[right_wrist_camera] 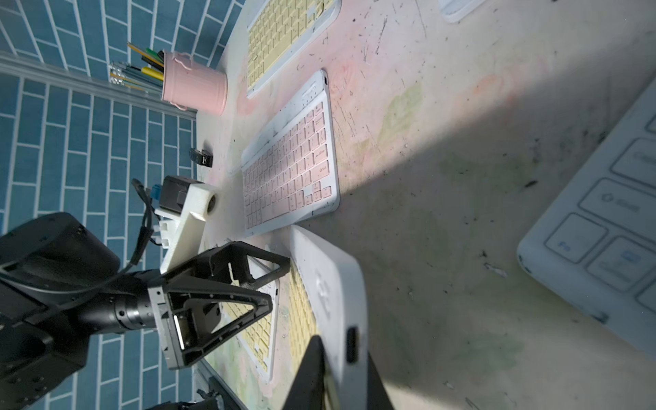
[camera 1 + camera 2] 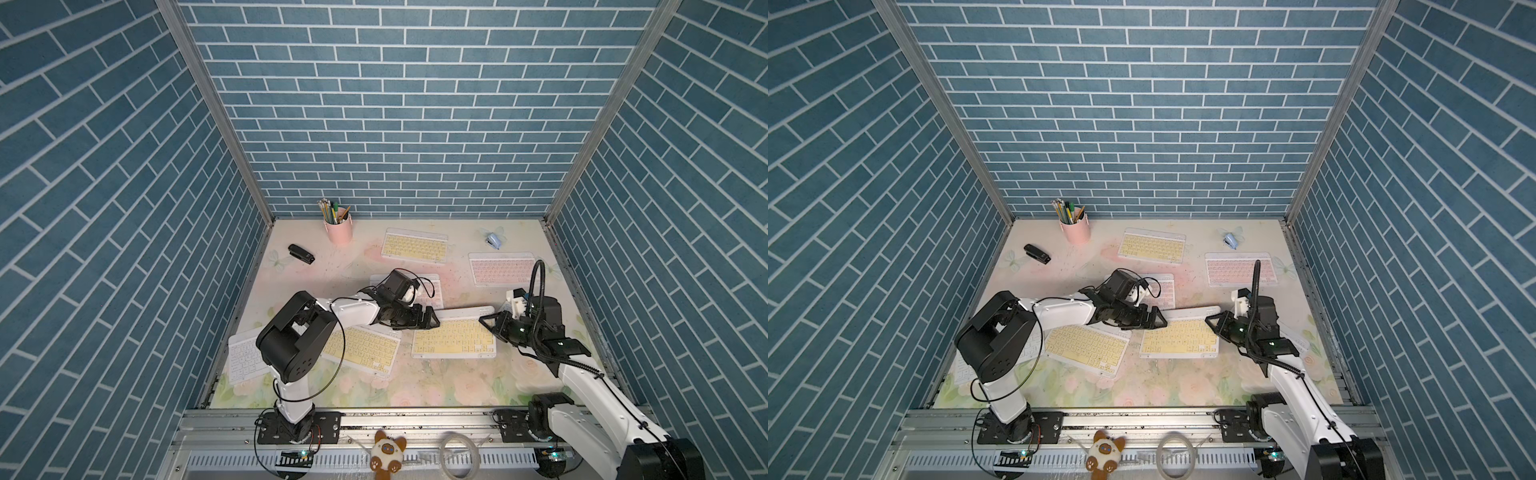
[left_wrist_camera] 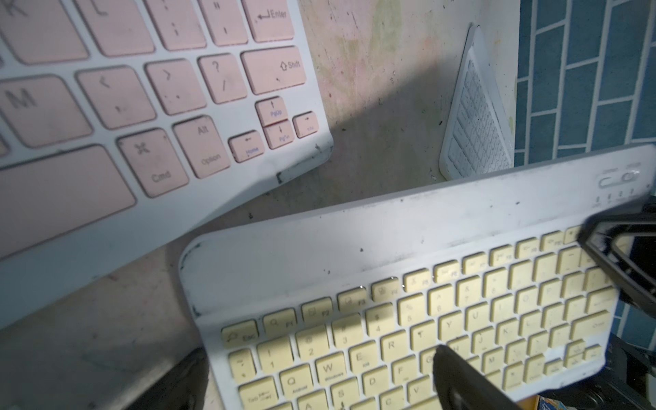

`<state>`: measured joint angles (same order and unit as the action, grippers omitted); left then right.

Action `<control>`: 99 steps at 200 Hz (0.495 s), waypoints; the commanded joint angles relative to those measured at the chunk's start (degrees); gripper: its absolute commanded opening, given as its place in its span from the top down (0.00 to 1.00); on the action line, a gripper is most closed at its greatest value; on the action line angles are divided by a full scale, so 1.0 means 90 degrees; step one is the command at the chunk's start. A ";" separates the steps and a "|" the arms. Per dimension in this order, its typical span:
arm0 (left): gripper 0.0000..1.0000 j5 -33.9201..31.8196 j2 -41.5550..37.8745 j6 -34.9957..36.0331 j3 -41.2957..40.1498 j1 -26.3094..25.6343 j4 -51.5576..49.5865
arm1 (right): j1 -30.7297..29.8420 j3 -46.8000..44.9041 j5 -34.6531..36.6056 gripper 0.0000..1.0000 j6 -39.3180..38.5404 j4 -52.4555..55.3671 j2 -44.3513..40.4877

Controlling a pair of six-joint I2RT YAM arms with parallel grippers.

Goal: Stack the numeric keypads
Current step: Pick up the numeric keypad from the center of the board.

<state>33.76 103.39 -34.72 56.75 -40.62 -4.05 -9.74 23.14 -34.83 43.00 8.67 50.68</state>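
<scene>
We look down on a floral worktop (image 2: 457, 386) enclosed by blue brick-patterned walls, with two robot arms reaching in from the 6 o'clock edge. We read the worktop as a clock face, with 12 at the back wall. Just off centre toward 4 o'clock lies the middle yellow keypad (image 2: 455, 338). The right pincer (image 2: 487, 322) is clamped on its right short end, a finger on each face. That end seems slightly raised, though we cannot be sure. At the keypad's left end hovers the left pincer (image 2: 432, 319) with its jaws apart. One finger (image 3: 458, 380) is over the keys and the other finger (image 3: 181, 380) sits beyond the short edge, gripping nothing. Toward 8 o'clock rests a second yellow keypad (image 2: 361, 349), turned at an angle. Farther out at 8 o'clock, a white keypad (image 2: 243, 363) lies partly hidden under the left arm. Just toward 12 from centre is the near pink keypad (image 2: 434, 297), apart from the clamped one. A far yellow keypad (image 2: 414, 245) sits at 12 o'clock and a far pink keypad (image 2: 501, 269) at 2 o'clock. Another white keypad (image 3: 475, 117) lies by the wall at 4 o'clock. A pink pencil cup (image 2: 338, 230) stands at 11 o'clock, a black stapler (image 2: 301, 253) lies at 10, and a light-blue stapler (image 2: 493, 241) at 1.
</scene>
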 commanded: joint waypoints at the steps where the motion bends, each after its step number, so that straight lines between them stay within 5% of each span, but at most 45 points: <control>1: 0.00 0.0083 -0.0334 -0.0028 0.0082 0.0083 -0.0300 | -0.0024 0.0472 0.0220 0.97 -0.0426 0.0114 0.0136; 99: 0.00 -0.0058 -0.2591 0.0056 0.0724 0.1357 -0.1641 | -0.0014 0.2779 -0.1046 1.00 -0.0287 -0.0739 0.1683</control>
<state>33.50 82.76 -35.16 61.84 -30.52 -13.50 -10.07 40.58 -37.47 41.10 7.09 63.88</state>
